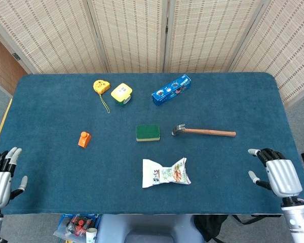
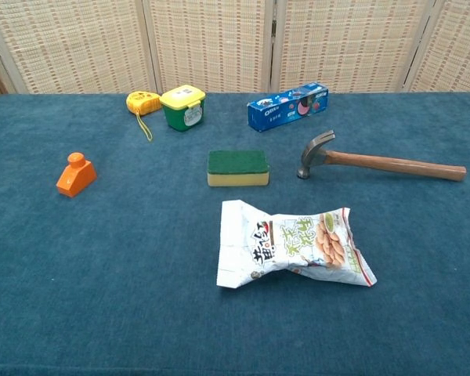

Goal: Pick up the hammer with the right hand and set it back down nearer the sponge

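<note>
Step in hand, as judged: approach to the hammer, nothing yet lifted. A grasp is best taken on the handle, toward its middle, so that the heavy head does not tip the tool; only a short shift leftward is called for, as the head already lies near the sponge.

Left robot hand (image 1: 0, 177): lower left corner of the head view, at the worktop edge, fingers spread, nothing held.

Block (image 1: 84, 138): left of centre; small, orange, hard-looking, with a knob on top.

Tape measure (image 1: 101, 86): upper left; yellow, rounded, with a cord trailing.

Tub (image 1: 121, 94): just beside the tape measure; green body, yellow lid.

Sponge (image 1: 148, 132): centre; flat rectangle, green scouring top over a yellow foam layer.

Snack bag (image 1: 166, 172): below centre; crinkled glossy film, printed.

Biscuit box (image 1: 171, 89): above centre; long blue carton.

Hammer (image 1: 203, 131): right of the sponge, apart from it; curved metal head toward the sponge, smooth wooden handle pointing right, lying flat.

Right robot hand (image 1: 276, 172): lower right of the head view, empty, fingers apart, well apart from the hammer.

Worktop (image 1: 50, 111): dark blue, felt-like cloth.
</note>
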Robot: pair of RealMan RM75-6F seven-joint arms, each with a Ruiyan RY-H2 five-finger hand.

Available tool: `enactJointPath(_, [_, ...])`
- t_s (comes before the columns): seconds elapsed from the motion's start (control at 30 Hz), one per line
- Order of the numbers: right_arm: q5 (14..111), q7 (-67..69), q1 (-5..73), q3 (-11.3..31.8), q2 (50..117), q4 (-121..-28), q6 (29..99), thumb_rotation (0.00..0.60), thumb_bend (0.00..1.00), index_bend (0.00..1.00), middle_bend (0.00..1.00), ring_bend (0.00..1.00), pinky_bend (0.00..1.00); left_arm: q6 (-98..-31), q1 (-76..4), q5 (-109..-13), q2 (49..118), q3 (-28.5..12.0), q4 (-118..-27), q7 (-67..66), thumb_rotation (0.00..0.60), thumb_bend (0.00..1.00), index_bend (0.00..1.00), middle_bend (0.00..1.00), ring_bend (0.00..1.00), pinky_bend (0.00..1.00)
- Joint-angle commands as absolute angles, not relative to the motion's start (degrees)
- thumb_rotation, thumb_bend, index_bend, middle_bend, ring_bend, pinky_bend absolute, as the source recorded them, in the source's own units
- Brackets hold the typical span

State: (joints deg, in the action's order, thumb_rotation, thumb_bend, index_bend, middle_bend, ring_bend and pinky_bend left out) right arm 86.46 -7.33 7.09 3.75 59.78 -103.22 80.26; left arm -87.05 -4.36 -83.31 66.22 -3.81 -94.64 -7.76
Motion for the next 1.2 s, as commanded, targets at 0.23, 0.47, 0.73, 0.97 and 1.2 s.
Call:
enactJointPath(0.23, [77.9,-13.3,17.7,9.3,59.0,-106.3,66.6,0.600,0.27,0.18,0.25,0.14,0.26,-87.5,-3.9,-83.5,66.5,-3.5,-94.1,-7.1,0.600,0.40,0.00,0.00,0.00,0.00])
enactJointPath(0.47, [69.3,-16.3,26.6,13.1,63.7,-102.1,57.1,0.600,0.27,0.18,0.22,0.10,0.21,-87.6,-3.3,-83.1,66.3,-3.3,-93.5,-6.5,0.600,0.40,0.00,0.00,0.00,0.00])
enactJointPath(0.73, [61.0,-18.5,36.0,15.3,71.1,-92.3,48.8,0.600,0.27,0.19,0.25,0.09,0.19,-87.4,-3.2,-83.0,66.5,-3.2,-93.3,-6.5,0.600,0.40,0.00,0.00,0.00,0.00])
enactJointPath(0.97, [56.8,-18.8,41.5,15.3,77.1,-83.5,44.6,0.600,0.27,0.23,0.31,0.09,0.19,-87.0,-3.1,-82.4,66.7,-3.2,-93.0,-6.7,0.600,0.40,0.00,0.00,0.00,0.00])
enactJointPath(1.2, [55.2,-18.2,45.2,14.1,81.7,-76.3,41.0,0.600,0.27,0.26,0.31,0.09,0.18,-86.8,-3.0,-82.1,66.8,-3.2,-93.0,-6.8,0.600,0.40,0.00,0.00,0.00,0.00])
